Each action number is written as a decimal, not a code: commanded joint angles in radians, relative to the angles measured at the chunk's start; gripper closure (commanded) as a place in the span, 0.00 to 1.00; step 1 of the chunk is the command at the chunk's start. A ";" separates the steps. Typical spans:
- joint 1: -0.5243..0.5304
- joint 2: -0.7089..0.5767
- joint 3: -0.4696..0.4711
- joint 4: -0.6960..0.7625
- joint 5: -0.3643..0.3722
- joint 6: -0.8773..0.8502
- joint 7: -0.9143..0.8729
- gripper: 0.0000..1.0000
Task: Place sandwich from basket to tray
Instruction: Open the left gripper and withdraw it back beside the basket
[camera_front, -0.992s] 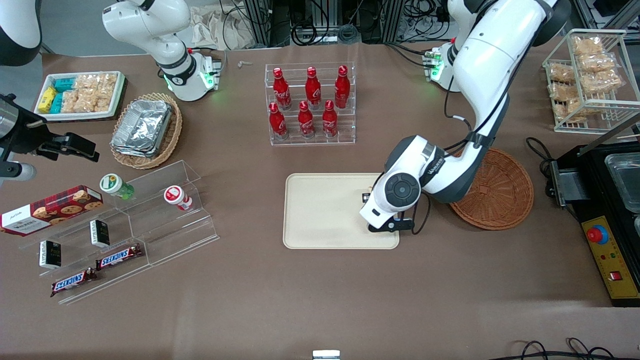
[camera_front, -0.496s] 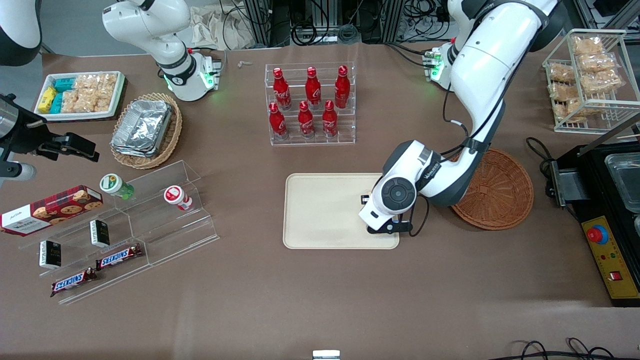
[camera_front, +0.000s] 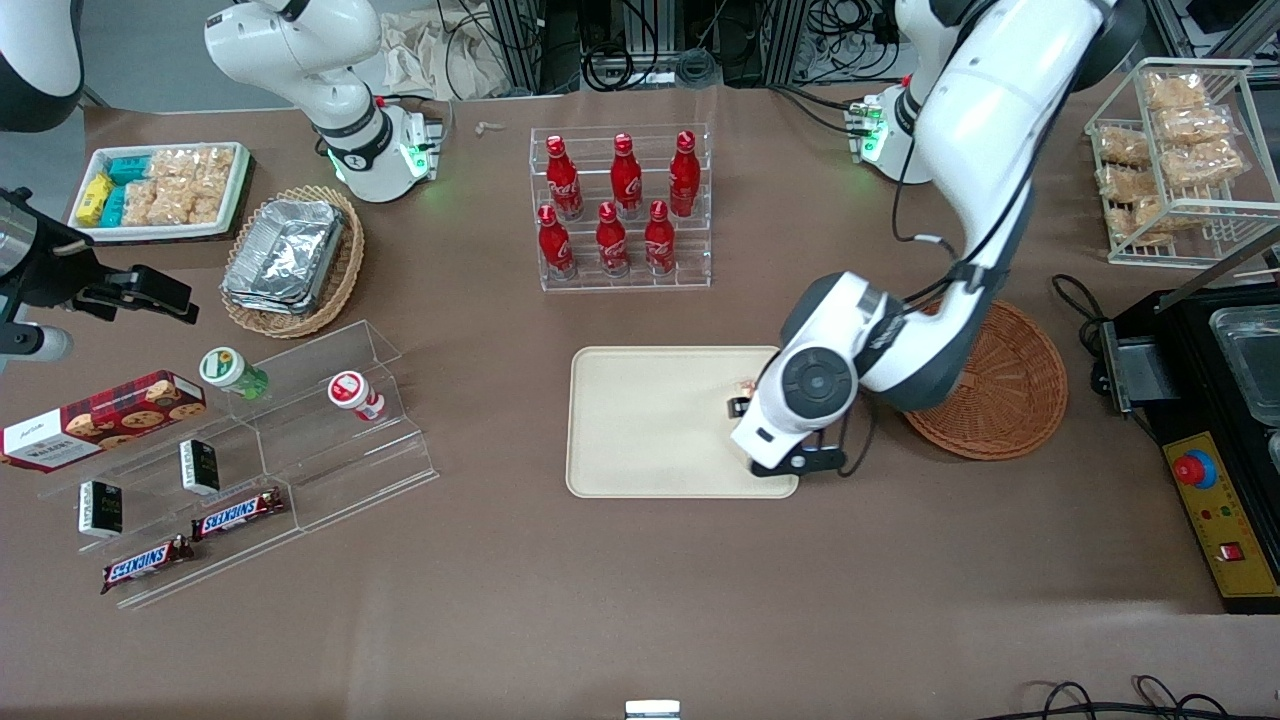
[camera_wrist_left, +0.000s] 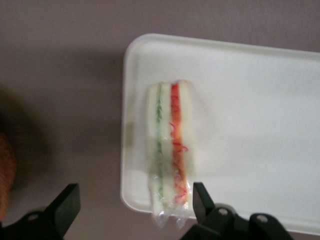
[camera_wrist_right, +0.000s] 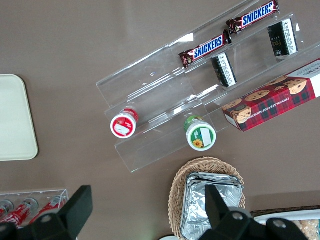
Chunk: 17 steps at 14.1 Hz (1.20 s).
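The sandwich (camera_wrist_left: 169, 145) lies on the cream tray (camera_wrist_left: 250, 125) near a rounded corner. Its cut edge faces up, showing green and red-orange stripes between white bread, and its clear wrap pokes over the rim. My left gripper (camera_wrist_left: 135, 202) hangs above it, open, with its fingers (camera_wrist_left: 201, 196) well apart and not touching the sandwich. In the front view the arm's wrist (camera_front: 815, 385) covers the end of the tray (camera_front: 650, 420) nearest the round reddish-brown basket (camera_front: 1000, 390). Only a sliver of the sandwich (camera_front: 745, 384) shows beside it. Nothing shows in the visible part of the basket.
A clear rack of red bottles (camera_front: 620, 210) stands farther from the front camera than the tray. A wire rack of snacks (camera_front: 1180, 160) and a black machine (camera_front: 1215, 420) sit at the working arm's end. Acrylic steps with snacks (camera_front: 230, 450) lie toward the parked arm's end.
The wrist has shifted a little toward the basket. A sliver of the sandwich now shows on the tray beside it.
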 joint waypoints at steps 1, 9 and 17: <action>0.080 -0.128 0.000 -0.011 0.010 -0.097 0.058 0.00; 0.323 -0.310 0.003 0.051 0.017 -0.290 0.454 0.00; 0.435 -0.310 0.007 0.159 0.019 -0.394 0.581 0.00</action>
